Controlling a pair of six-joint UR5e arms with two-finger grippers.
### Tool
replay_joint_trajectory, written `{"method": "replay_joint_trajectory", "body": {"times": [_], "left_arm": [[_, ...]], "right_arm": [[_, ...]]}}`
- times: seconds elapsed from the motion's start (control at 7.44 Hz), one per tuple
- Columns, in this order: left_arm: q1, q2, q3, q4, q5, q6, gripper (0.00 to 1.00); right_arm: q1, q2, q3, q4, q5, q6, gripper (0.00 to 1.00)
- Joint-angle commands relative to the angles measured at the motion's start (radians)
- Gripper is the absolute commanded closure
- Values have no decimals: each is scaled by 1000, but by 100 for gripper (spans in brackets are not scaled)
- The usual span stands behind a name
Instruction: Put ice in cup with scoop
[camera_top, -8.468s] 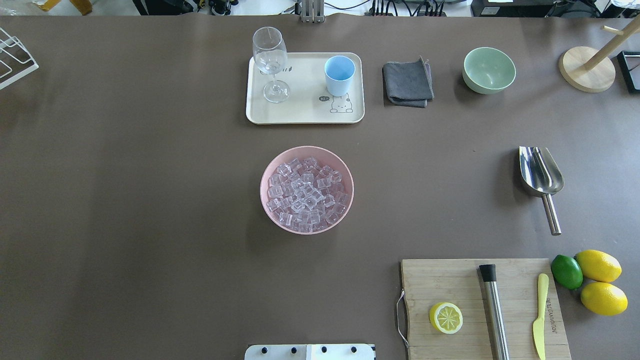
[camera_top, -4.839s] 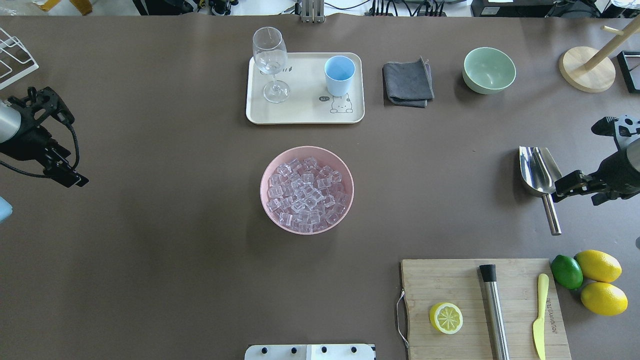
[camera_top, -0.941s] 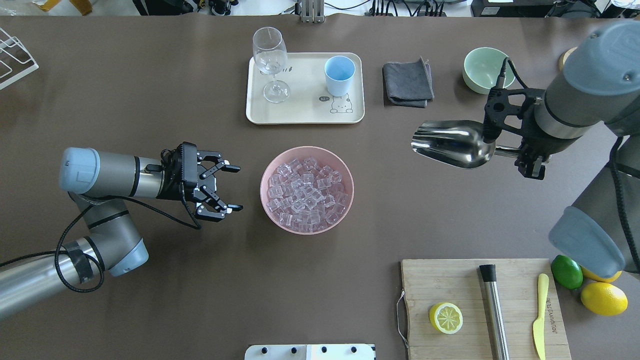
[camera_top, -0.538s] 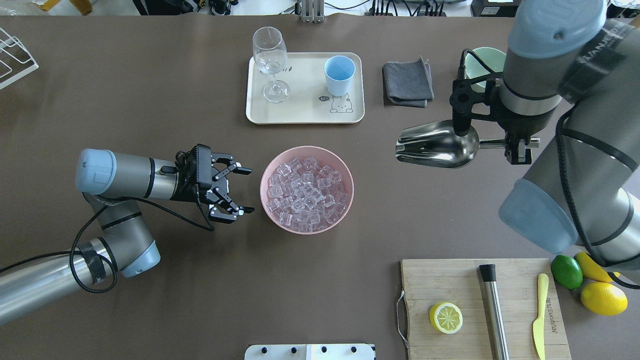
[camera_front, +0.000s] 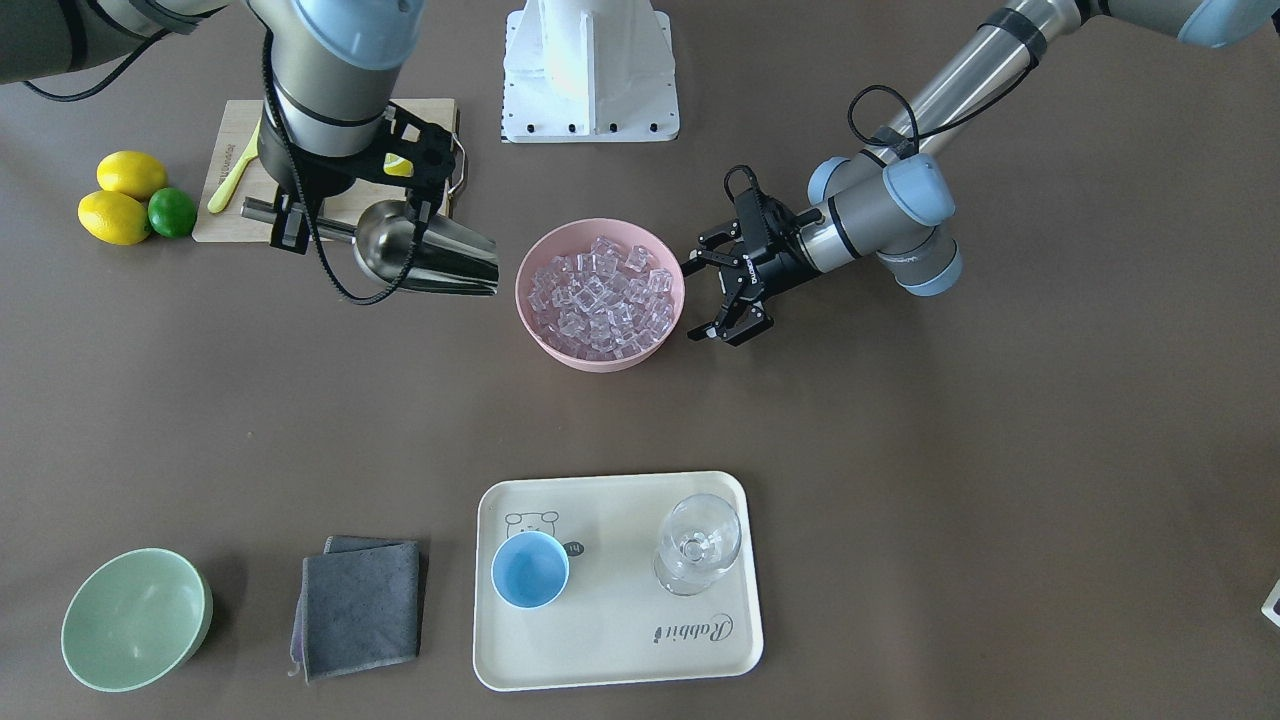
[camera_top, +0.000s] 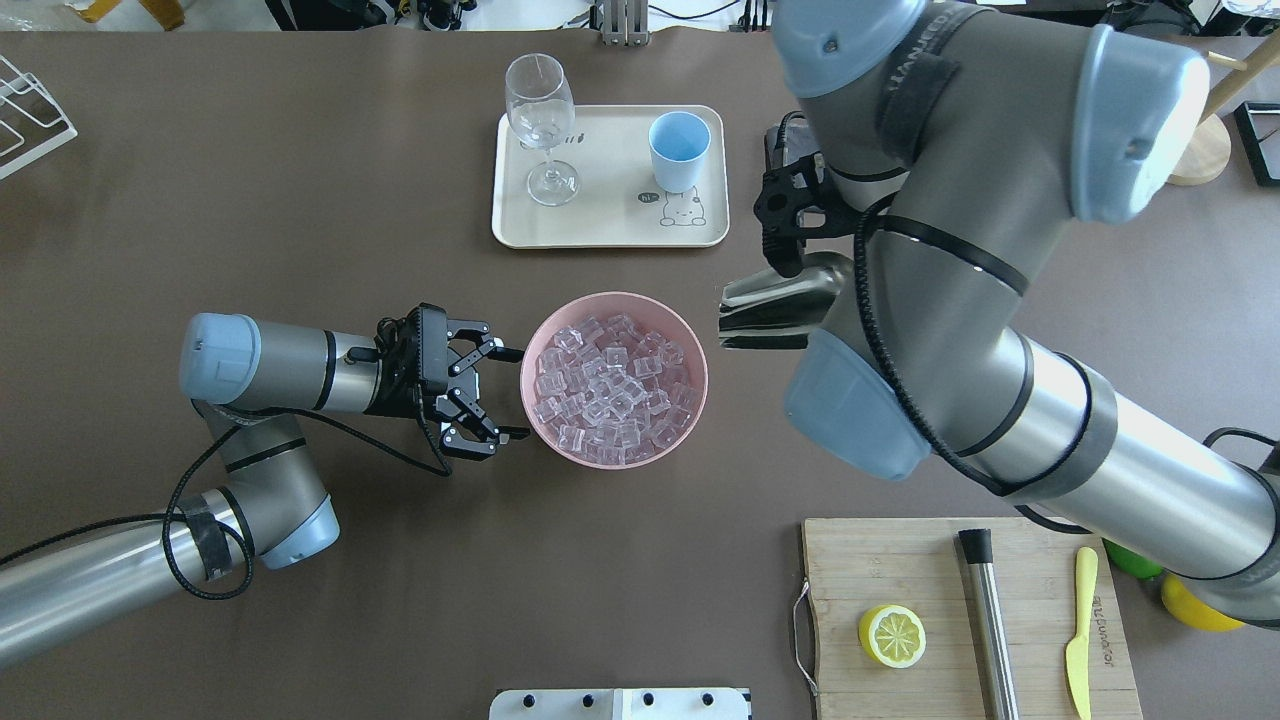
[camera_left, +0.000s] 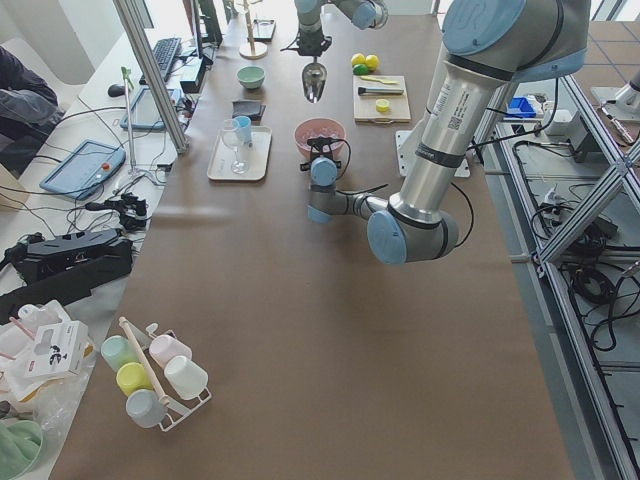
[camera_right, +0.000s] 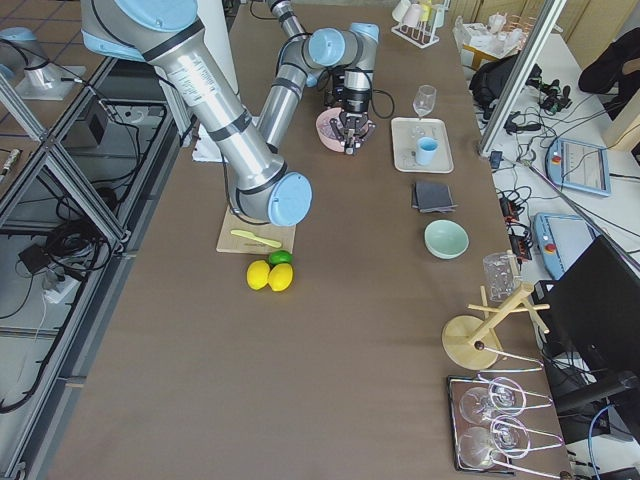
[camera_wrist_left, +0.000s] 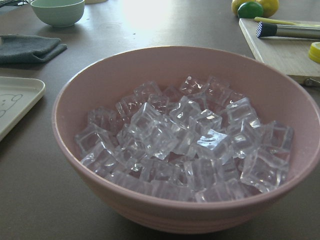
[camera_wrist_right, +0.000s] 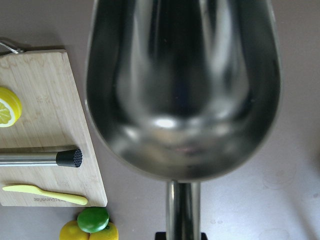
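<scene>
You can read "Rabbit" in dark script on the cream tray (camera_front: 560, 650), which sits midway along the tabletop's edge opposite the robot. A small dark speech bubble (camera_top: 648, 197) beside the tray's cartoon animal (camera_top: 683, 208) seems to say "hi". The cutting board (camera_top: 900, 560), at the robot-side edge toward its right, carries lettering (camera_top: 1100, 630) too small to read.

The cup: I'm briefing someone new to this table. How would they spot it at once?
Find the cream tray beyond the pink bowl of ice, on the table's side away from the robot. The cup stands upright on it, empty, beside a clear stemmed glass. Unlike the glass it is opaque light blue, short and stemless.
</scene>
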Motion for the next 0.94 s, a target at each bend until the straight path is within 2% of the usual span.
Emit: {"method": "replay_joint_trajectory", "body": {"times": [0.0, 0.81], "left_arm": [[13, -5, 1, 0, 1, 0, 2], [26, -17, 6, 0, 2, 0, 2]], "right_arm": [[-93, 119, -142, -57, -39, 75, 100], [-184, 166, -283, -60, -76, 222, 100]]}}
